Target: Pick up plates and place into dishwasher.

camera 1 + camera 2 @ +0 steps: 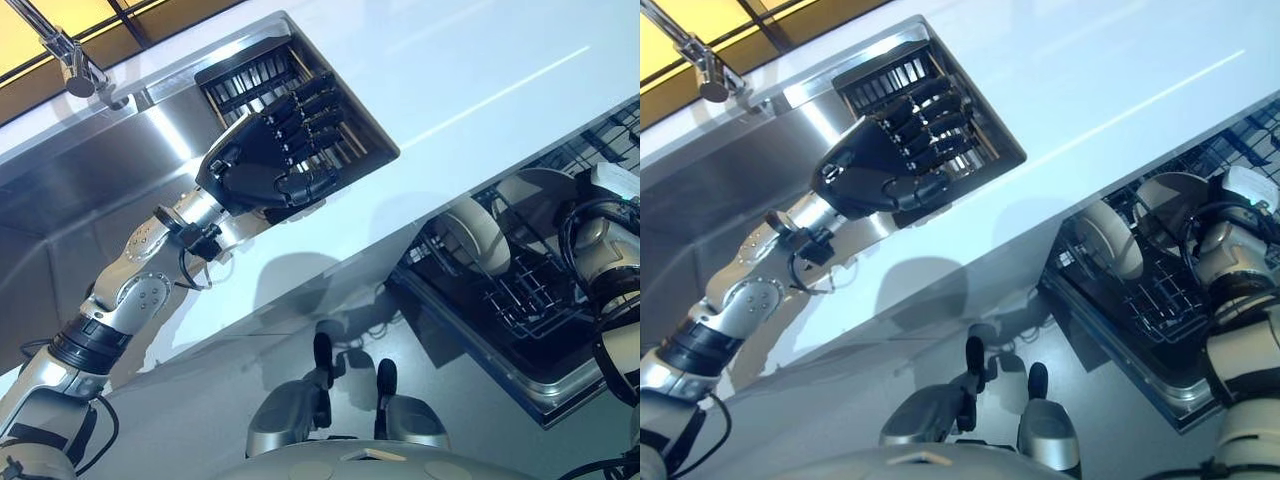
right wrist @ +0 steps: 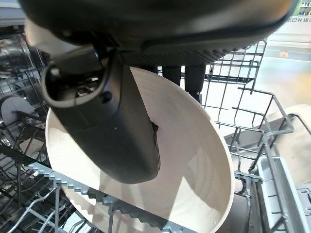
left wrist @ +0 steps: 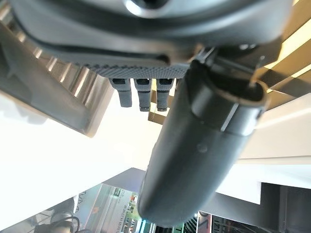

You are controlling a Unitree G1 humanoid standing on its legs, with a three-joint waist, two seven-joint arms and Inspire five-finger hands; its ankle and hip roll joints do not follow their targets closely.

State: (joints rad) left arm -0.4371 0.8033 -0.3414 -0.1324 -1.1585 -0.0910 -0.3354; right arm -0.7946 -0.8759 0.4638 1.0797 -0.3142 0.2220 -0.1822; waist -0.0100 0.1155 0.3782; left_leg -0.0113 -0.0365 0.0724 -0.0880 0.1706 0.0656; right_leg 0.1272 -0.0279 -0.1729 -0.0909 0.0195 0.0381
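Note:
A white plate (image 2: 194, 165) stands on edge between the tines of the dishwasher's lower rack (image 2: 252, 141). My right hand (image 2: 116, 131) is shut on it, thumb flat on its face and fingers behind its upper rim. From the head, this plate (image 1: 535, 195) shows beside my right wrist, and a second white plate (image 1: 475, 235) stands in the rack to its left. My left hand (image 1: 265, 160) hovers open over the dark slatted drying rack (image 1: 265, 75) set into the counter, holding nothing; its fingers (image 3: 141, 92) are straight.
The steel sink (image 1: 90, 190) with its faucet (image 1: 70, 55) lies left of the drying rack. A white countertop (image 1: 480, 70) runs across the scene. The pulled-out dishwasher rack (image 1: 520, 300) sits below the counter's edge at the right.

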